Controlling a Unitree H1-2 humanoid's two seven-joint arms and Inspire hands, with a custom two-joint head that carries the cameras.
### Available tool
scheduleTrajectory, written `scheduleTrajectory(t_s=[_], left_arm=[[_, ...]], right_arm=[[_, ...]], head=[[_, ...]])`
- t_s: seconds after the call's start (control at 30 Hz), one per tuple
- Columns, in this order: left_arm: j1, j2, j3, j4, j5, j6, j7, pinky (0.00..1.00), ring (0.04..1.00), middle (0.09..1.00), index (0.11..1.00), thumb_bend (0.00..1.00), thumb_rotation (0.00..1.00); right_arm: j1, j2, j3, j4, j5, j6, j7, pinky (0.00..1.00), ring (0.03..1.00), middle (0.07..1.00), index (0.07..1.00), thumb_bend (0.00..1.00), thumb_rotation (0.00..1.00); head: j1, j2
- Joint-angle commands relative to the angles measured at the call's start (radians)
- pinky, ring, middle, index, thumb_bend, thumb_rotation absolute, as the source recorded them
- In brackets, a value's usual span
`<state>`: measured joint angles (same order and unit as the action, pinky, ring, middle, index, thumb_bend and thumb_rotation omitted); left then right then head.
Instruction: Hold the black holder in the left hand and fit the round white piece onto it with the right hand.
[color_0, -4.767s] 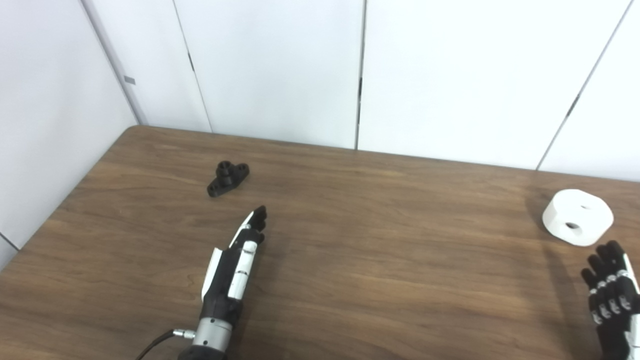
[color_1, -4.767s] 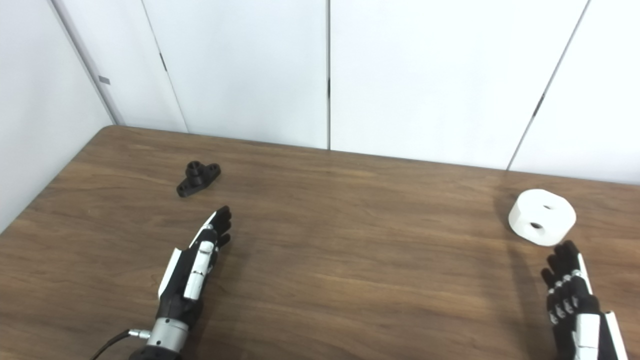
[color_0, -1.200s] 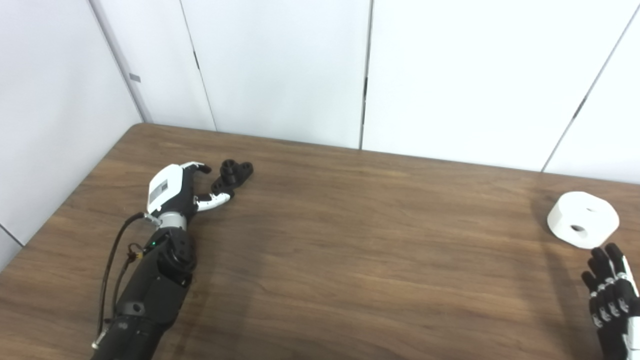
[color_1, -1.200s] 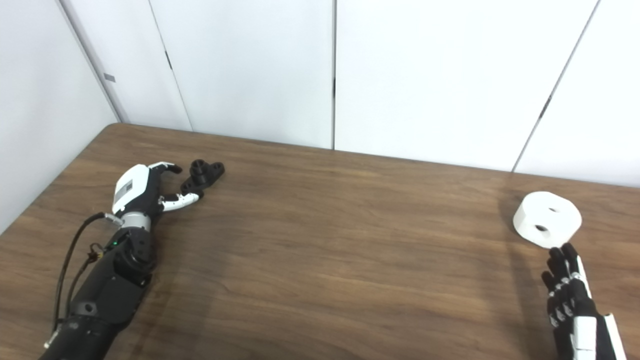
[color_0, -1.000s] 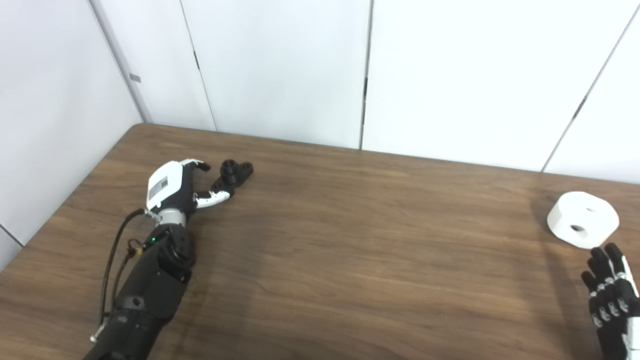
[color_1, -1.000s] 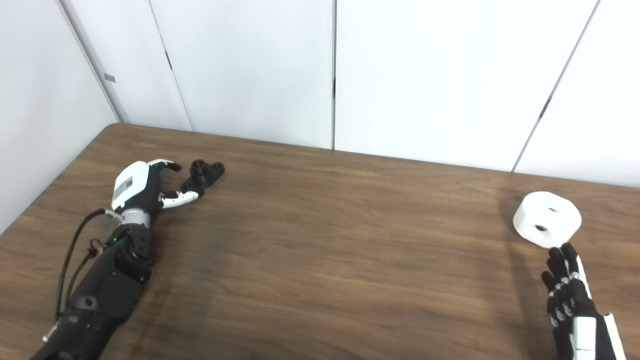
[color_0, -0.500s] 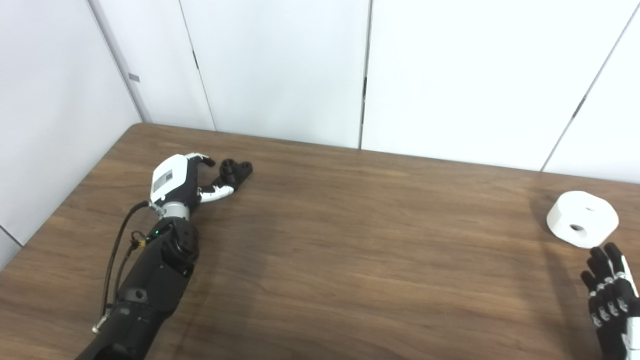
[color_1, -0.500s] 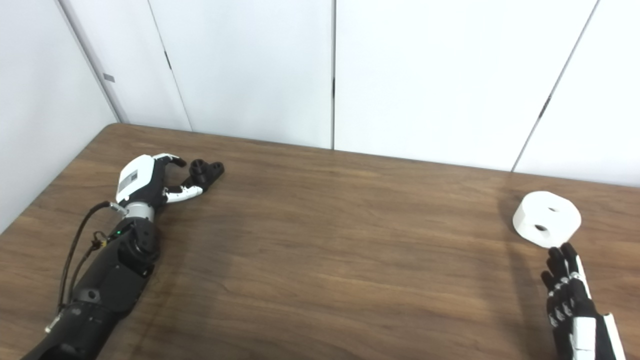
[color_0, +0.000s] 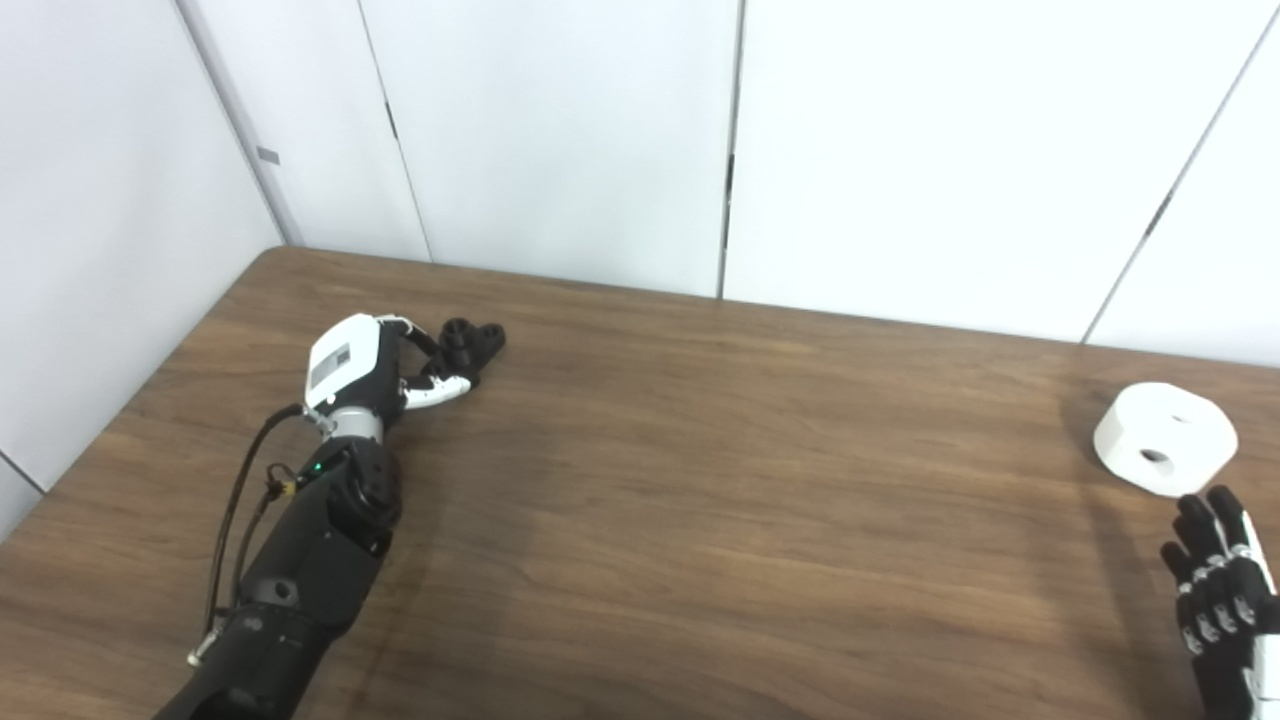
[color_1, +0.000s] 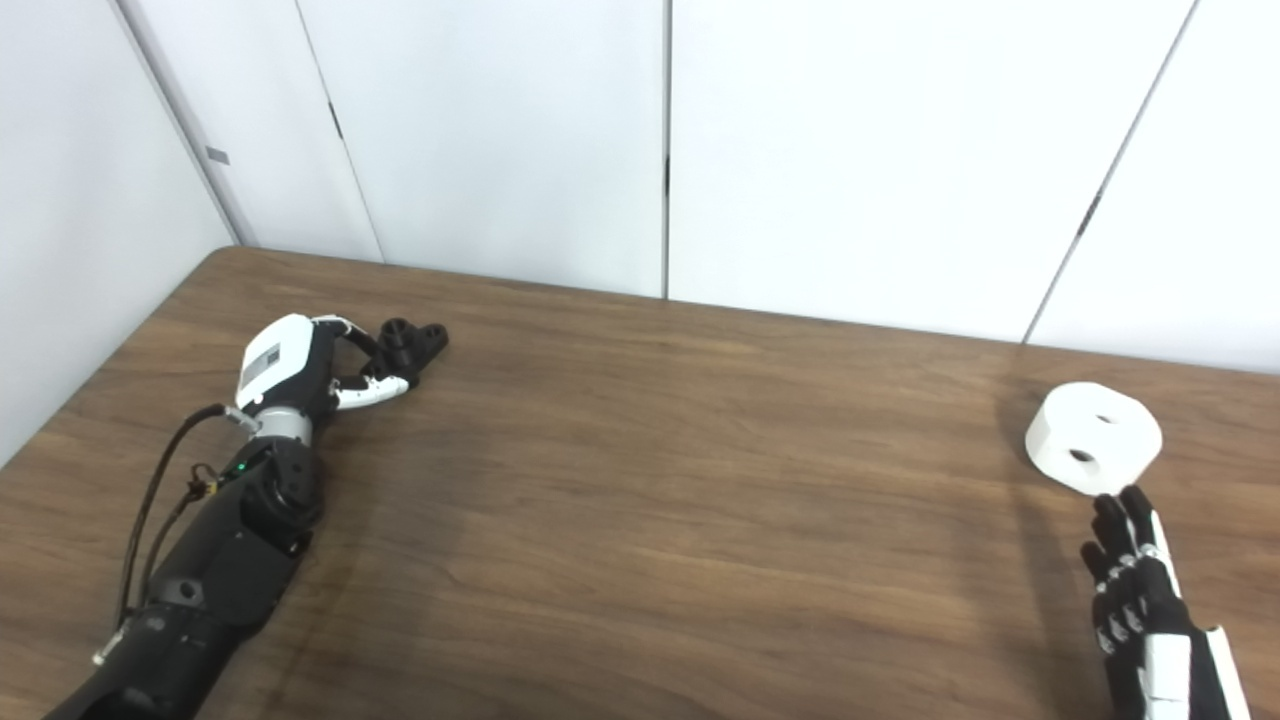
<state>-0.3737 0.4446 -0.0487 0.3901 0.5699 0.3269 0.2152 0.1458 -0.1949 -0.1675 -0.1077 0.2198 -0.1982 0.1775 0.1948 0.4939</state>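
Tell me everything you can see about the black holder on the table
The black holder is a small matte black part, plastic by its look: a flat base with a hole at its far end and a short upright hollow post. It lies flat on the wooden table, near the far left corner. The left hand is curling round its near end; whether the grip has closed cannot be told.

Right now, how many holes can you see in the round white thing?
2. The round white piece lies on the table at the far right. One hole is on its near side, facing us, the other on top. More may be hidden behind.
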Motion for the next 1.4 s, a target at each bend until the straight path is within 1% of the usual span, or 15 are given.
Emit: scheduleTrajectory(t_s=[0.0, 0.17, 0.3, 0.43, 0.5, 0.53, 0.57, 0.6, 0.7, 0.8, 0.97, 1.23, 1.37], left_arm=[[-0.052, 0.023, 0.000, -0.023, 0.014, 0.002, 0.006, 0.95, 0.933, 0.859, 0.595, 0.77, 0.33], [-0.055, 0.025, -0.007, -0.017, 0.011, -0.003, 0.011, 0.93, 0.932, 0.851, 0.593, 0.78, 0.30], [-0.055, 0.030, -0.015, -0.013, 0.013, -0.008, 0.007, 0.94, 0.924, 0.843, 0.592, 0.78, 0.29], [-0.051, 0.030, -0.010, -0.016, 0.000, -0.017, 0.004, 0.94, 0.923, 0.840, 0.579, 0.78, 0.26], [-0.049, 0.030, -0.007, -0.016, -0.006, -0.024, 0.004, 0.94, 0.923, 0.839, 0.553, 0.77, 0.21], [-0.049, 0.030, -0.007, -0.016, -0.009, -0.027, 0.004, 0.94, 0.922, 0.836, 0.522, 0.65, 0.14], [-0.048, 0.031, -0.008, -0.017, -0.010, -0.027, 0.004, 0.94, 0.921, 0.833, 0.506, 0.59, 0.11], [-0.048, 0.030, -0.007, -0.017, -0.013, -0.026, 0.004, 0.93, 0.916, 0.828, 0.495, 0.55, 0.08], [-0.049, 0.029, -0.012, -0.011, -0.007, -0.023, 0.011, 0.92, 0.900, 0.806, 0.484, 0.53, 0.06], [-0.048, 0.027, -0.017, -0.007, -0.001, -0.023, 0.019, 0.90, 0.884, 0.780, 0.481, 0.52, 0.05], [-0.044, 0.028, -0.020, -0.006, -0.004, -0.038, 0.022, 0.90, 0.867, 0.750, 0.481, 0.52, 0.04], [-0.034, 0.026, -0.010, -0.008, -0.017, -0.054, 0.027, 0.89, 0.857, 0.739, 0.481, 0.52, 0.04], [-0.012, 0.019, 0.001, -0.032, -0.041, -0.077, 0.020, 0.84, 0.853, 0.752, 0.482, 0.52, 0.04]], right_arm=[[0.049, 0.030, 0.019, 0.031, 0.006, -0.008, -0.002, 1.00, 1.000, 0.977, 0.997, 0.61, 1.00], [0.050, 0.035, 0.018, 0.025, -0.004, -0.005, -0.010, 1.00, 1.000, 0.971, 0.987, 0.61, 0.99], [0.049, 0.036, 0.020, 0.029, 0.002, -0.011, -0.008, 1.00, 1.000, 0.975, 0.989, 0.60, 0.99], [0.049, 0.038, 0.020, 0.027, 0.007, -0.010, -0.008, 1.00, 1.000, 0.974, 0.986, 0.59, 0.99], [0.049, 0.037, 0.020, 0.026, 0.011, -0.010, -0.006, 1.00, 1.000, 0.977, 0.988, 0.58, 0.99], [0.049, 0.036, 0.020, 0.028, 0.014, -0.011, -0.004, 1.00, 1.000, 0.977, 0.990, 0.58, 0.99], [0.049, 0.036, 0.019, 0.030, 0.014, -0.014, -0.004, 1.00, 1.000, 0.978, 0.992, 0.59, 0.99], [0.050, 0.036, 0.019, 0.030, 0.013, -0.016, -0.004, 1.00, 1.000, 0.976, 0.991, 0.59, 0.99], [0.050, 0.039, 0.018, 0.029, 0.007, -0.017, -0.011, 1.00, 0.994, 0.972, 0.988, 0.60, 0.98], [0.053, 0.038, 0.020, 0.020, 0.008, -0.005, -0.010, 1.00, 0.998, 0.974, 0.991, 0.60, 0.99], [0.055, 0.036, 0.025, 0.019, 0.003, -0.010, -0.008, 1.00, 1.000, 0.975, 0.994, 0.60, 0.99], [0.056, 0.038, 0.029, 0.015, -0.004, -0.009, -0.012, 1.00, 1.000, 0.977, 0.993, 0.59, 0.99], [0.057, 0.039, 0.034, 0.009, -0.009, -0.006, -0.013, 1.00, 1.000, 0.983, 1.000, 0.60, 0.99]], head=[[0.001, 0.001], [-0.001, 0.001], [-0.004, 0.001], [-0.005, 0.002], [-0.005, 0.002], [-0.005, 0.002], [-0.006, 0.003], [-0.006, 0.003], [-0.008, 0.005], [-0.010, 0.007], [-0.013, 0.008], [-0.019, 0.009], [-0.026, 0.014]])
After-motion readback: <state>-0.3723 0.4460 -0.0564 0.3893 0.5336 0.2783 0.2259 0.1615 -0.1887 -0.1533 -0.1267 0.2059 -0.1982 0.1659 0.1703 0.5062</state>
